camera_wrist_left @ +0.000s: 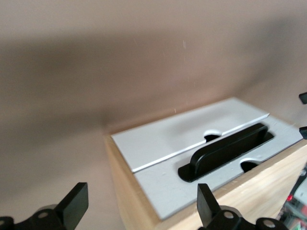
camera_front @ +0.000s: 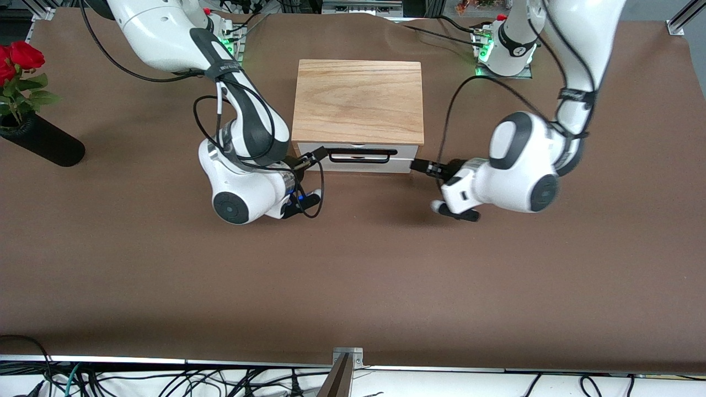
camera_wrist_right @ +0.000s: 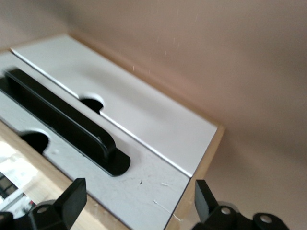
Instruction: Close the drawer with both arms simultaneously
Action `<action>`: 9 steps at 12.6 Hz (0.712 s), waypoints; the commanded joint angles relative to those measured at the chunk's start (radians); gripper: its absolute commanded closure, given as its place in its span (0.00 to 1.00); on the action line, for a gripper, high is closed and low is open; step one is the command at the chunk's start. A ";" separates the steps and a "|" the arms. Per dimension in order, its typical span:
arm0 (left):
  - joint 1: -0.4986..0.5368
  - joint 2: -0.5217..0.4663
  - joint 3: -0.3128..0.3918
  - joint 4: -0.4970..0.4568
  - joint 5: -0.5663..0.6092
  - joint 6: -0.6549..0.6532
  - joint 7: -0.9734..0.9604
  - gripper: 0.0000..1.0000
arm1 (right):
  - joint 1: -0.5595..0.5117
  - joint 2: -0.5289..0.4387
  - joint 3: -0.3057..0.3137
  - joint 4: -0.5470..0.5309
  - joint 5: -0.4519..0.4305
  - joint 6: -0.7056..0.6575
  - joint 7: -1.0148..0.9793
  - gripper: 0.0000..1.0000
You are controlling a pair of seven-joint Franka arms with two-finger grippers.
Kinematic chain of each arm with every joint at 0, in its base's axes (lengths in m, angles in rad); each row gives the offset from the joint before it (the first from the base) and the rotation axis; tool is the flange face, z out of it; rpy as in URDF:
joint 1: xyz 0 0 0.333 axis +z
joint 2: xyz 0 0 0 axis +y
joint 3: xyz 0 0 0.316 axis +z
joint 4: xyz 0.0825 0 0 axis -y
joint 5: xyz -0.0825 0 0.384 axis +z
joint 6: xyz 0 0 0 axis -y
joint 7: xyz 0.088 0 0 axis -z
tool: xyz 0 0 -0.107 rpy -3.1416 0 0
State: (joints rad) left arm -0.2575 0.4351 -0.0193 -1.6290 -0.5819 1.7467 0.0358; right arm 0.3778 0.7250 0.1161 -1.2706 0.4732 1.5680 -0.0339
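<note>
The drawer (camera_front: 356, 157) sat in the oak box (camera_front: 358, 102) near the middle of the table (camera_front: 353, 275), its white front facing the front camera and, as far as could be judged, pushed in flush or nearly so, so the closing looked all but done. The two arms flanked that front, presumably so each could press one end and keep the tray from skewing. The right hand (camera_front: 314, 155) lay at the end of the front toward the right arm's side, just beside the black handle (camera_front: 361, 156); its wrist view showed the fingers (camera_wrist_right: 72, 196) spread wide with nothing between them, the white panel (camera_wrist_right: 144, 124) close beneath. The left hand (camera_front: 424, 166) lay at the other end, near the lower corner of the front, likewise released and empty, its fingers (camera_wrist_left: 74, 203) parted over the panel edge (camera_wrist_left: 144, 191). Whether either hand touched the front could not be told. Open hands suited pushing rather than gripping, since the handle needed no hold. A vase of red roses (camera_front: 22, 60) stood well apart at the right arm's end.
</note>
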 commanded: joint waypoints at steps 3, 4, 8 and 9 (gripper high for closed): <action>0.017 -0.250 0.047 -0.032 0.265 -0.032 0.047 0.00 | -0.013 -0.006 -0.111 0.123 -0.004 0.041 -0.061 0.00; 0.015 -0.303 0.045 -0.031 0.363 -0.067 0.047 0.00 | -0.014 -0.006 -0.143 0.160 -0.007 0.035 -0.063 0.00; 0.034 -0.384 0.116 -0.014 0.534 -0.150 0.052 0.00 | -0.014 -0.056 -0.295 0.174 -0.011 0.020 -0.066 0.00; 0.034 -0.392 0.142 -0.005 0.536 -0.151 0.052 0.00 | -0.019 -0.061 -0.326 0.174 -0.010 0.021 -0.083 0.00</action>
State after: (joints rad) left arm -0.2264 0.0664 0.0926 -1.6274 -0.0757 1.6031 0.0722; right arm 0.3570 0.6912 -0.1626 -1.0968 0.4691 1.6071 -0.0920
